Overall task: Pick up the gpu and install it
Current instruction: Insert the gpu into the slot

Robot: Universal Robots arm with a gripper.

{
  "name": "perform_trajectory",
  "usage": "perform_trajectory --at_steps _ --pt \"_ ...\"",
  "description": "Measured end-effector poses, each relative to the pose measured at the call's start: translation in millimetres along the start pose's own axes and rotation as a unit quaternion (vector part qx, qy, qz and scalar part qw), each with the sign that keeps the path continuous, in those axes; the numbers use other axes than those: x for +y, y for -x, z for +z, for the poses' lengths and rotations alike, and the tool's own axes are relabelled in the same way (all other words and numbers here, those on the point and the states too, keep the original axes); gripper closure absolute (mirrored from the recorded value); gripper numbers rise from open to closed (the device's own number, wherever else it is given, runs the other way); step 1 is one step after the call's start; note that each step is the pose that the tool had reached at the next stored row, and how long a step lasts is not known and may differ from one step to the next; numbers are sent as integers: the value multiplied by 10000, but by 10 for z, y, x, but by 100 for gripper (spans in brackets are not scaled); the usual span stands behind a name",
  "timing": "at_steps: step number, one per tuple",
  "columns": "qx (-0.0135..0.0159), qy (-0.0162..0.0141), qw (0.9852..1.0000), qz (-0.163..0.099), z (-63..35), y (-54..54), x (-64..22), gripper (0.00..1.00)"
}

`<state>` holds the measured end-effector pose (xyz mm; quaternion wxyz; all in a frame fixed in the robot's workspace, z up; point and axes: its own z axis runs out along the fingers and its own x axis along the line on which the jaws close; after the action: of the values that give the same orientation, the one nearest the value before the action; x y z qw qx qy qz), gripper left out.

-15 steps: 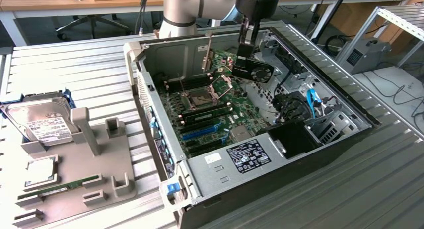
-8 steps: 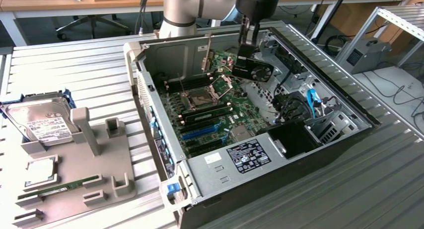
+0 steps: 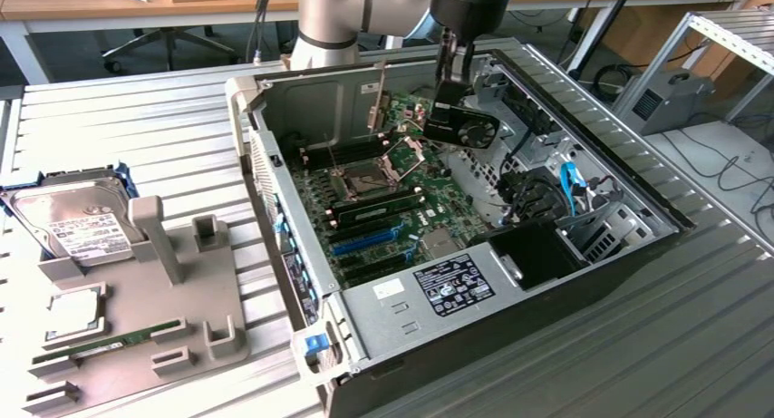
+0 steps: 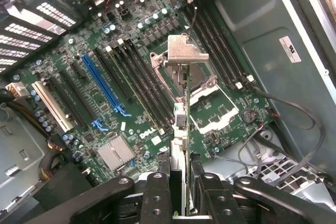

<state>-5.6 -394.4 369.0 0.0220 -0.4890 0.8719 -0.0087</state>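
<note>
At the exterior view's left, a grey holder (image 3: 181, 318) rests on the slatted metal counter (image 3: 145, 128). It carries a hard drive (image 3: 75, 226) with a white label, a processor chip (image 3: 72, 314) and a slim green memory stick (image 3: 107, 343). Centred in that view, an open computer case (image 3: 260, 164) lies on its side with the motherboard (image 3: 400, 200) exposed and the power supply (image 3: 454, 286) at the near end. Above the far end of the case, the arm (image 3: 326, 19) points downward, and its tool (image 3: 448, 99) is closed on the gpu (image 3: 463, 128). The card hangs over the motherboard near the processor socket (image 3: 362, 180), raised clear of the board. In the wrist view, the tool (image 4: 180, 198) clamps the gpu (image 4: 180, 124) edge-on, with one finger (image 4: 157, 198) on each face of the card. The silvery bracket (image 4: 185, 52) sits at the end of the card farthest from the tool. The card lines up over the processor socket (image 4: 210, 103); the blue expansion slot (image 4: 102, 85) lies well apart from it. At the exterior view's right, a metal frame (image 3: 713, 37) stands beside the case.
</note>
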Motion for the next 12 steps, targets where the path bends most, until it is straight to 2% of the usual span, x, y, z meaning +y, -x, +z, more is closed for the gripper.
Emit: perform_trajectory --at_steps 12 --pt "-10 7 9997 -257 0 0 0 74"
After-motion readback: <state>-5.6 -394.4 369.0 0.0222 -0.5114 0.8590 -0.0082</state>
